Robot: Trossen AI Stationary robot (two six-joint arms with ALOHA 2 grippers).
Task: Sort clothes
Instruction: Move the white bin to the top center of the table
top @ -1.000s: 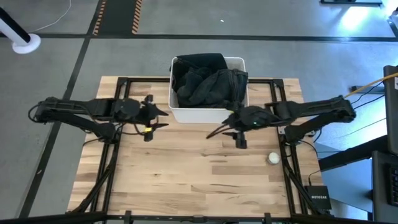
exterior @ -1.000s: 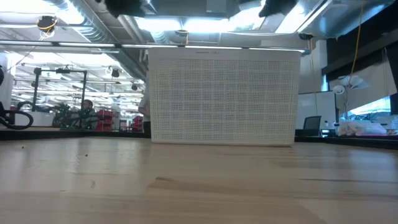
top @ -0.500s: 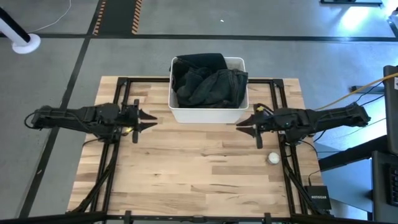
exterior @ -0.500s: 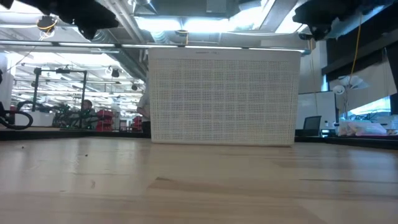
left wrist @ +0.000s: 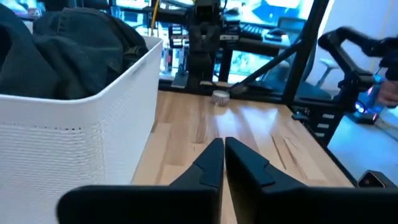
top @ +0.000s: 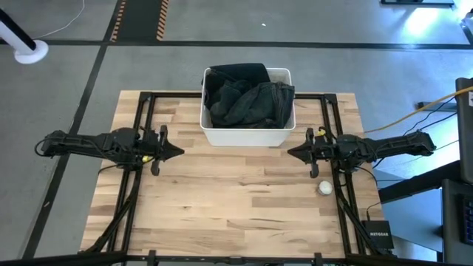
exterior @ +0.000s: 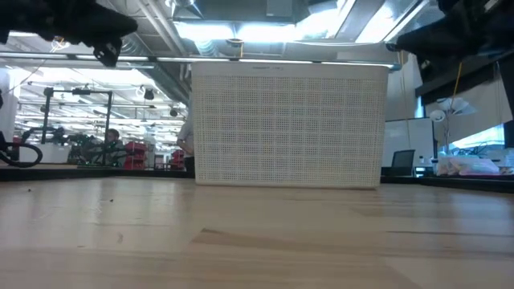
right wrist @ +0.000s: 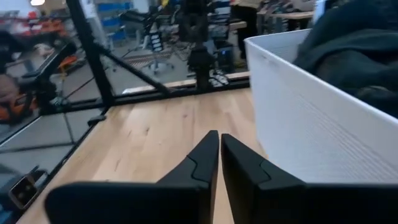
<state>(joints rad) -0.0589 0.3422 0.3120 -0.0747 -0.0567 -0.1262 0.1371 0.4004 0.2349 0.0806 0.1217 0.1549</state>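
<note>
Sorting starts with the clothes (top: 247, 100) heaped in the bin (top: 284, 134): soft, floppy, bulky. Pinch a top fold; the left gripper (top: 176, 151) and right gripper (top: 290, 153) are both clenched empty.

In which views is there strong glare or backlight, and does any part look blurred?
High view: even light, a bright patch on the floor at top right, the bin and clothes sharp. Low view: ceiling lamps glare behind the bin, arms show as dark shapes. Left wrist view: bright screens behind, left claw soft. Right wrist view: room behind blurred, right claw soft.
</note>
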